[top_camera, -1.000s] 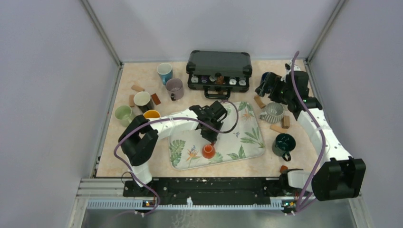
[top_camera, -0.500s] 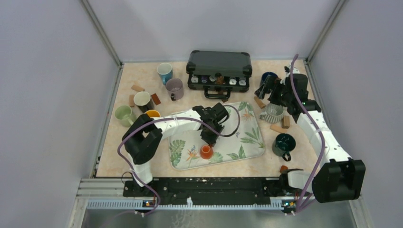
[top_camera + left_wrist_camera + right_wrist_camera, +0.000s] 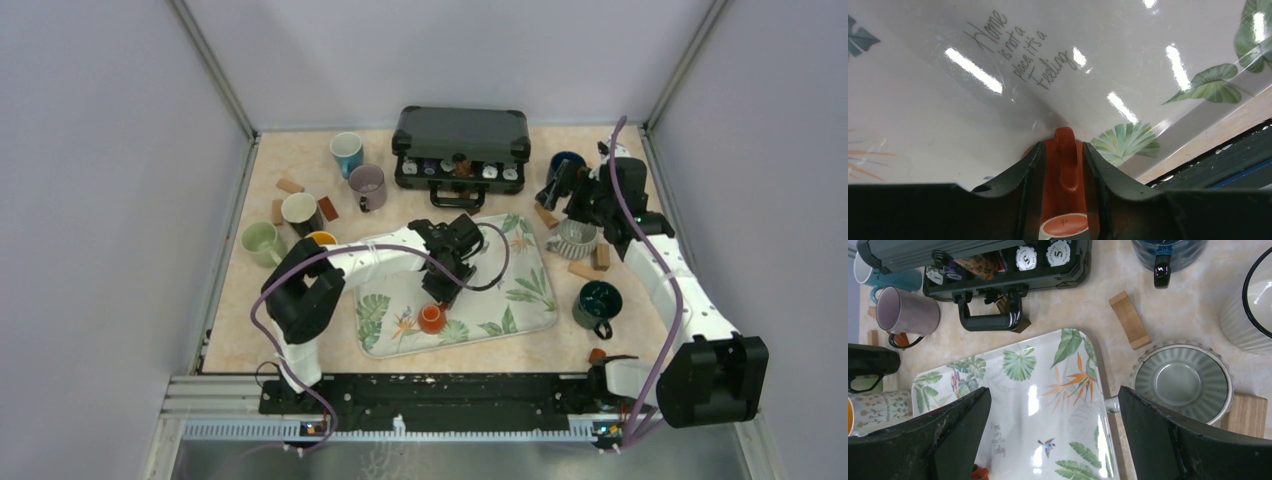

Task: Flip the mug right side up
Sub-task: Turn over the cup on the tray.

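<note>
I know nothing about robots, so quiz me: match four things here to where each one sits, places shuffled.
1 orange mug
2 case
3 dark green mug
4 purple mug

A left of the case
B on the tray
C right of the tray
D middle of the far edge

Pairs: 1-B, 2-D, 3-C, 4-A

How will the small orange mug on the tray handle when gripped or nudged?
The orange mug looks glazed and rigid, so it is probably slippery between the left gripper's narrow fingers. It is small, so likely light. The tray is glossy with reflections, so a nudge may slide the mug rather than tip it.
</note>
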`<action>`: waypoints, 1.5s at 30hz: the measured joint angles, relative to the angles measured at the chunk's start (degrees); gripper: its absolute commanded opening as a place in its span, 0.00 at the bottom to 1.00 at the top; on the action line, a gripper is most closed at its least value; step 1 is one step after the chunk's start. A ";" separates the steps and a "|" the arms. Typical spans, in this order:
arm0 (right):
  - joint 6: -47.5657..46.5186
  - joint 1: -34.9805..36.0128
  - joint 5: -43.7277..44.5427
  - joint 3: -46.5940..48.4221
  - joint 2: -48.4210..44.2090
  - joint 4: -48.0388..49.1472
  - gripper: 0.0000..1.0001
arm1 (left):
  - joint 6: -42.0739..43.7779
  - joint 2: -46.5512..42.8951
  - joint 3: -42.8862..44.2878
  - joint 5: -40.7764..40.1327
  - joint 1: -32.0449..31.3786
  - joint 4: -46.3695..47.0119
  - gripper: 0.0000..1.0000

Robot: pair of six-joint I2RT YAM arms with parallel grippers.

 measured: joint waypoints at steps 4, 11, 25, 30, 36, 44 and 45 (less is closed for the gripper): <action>0.00 0.00 0.00 -0.48 0.00 0.46 0.99 | 2.78 0.09 1.77 0.00 0.00 -1.57 0.40; 0.00 0.00 -0.13 -1.05 -0.09 0.87 0.99 | 6.40 0.63 2.54 0.11 -0.31 -3.50 0.39; 0.28 0.00 -0.63 -2.49 -0.17 1.75 0.99 | 8.28 2.99 2.86 0.90 -1.03 -4.00 0.22; 0.31 0.00 -1.09 -2.56 -0.37 1.73 0.99 | 8.59 3.04 3.17 1.44 -1.03 -4.04 0.00; 0.31 0.00 -2.01 -2.56 -1.16 1.84 0.99 | 9.60 2.58 3.17 3.65 -0.26 -3.10 0.00; 0.35 0.57 -4.33 -3.89 -3.48 3.61 0.99 | 10.38 -3.56 2.95 15.04 8.61 2.23 0.00; 0.35 0.70 -4.61 -4.15 -3.67 3.78 0.99 | 10.34 -4.63 2.82 16.68 10.16 3.26 0.00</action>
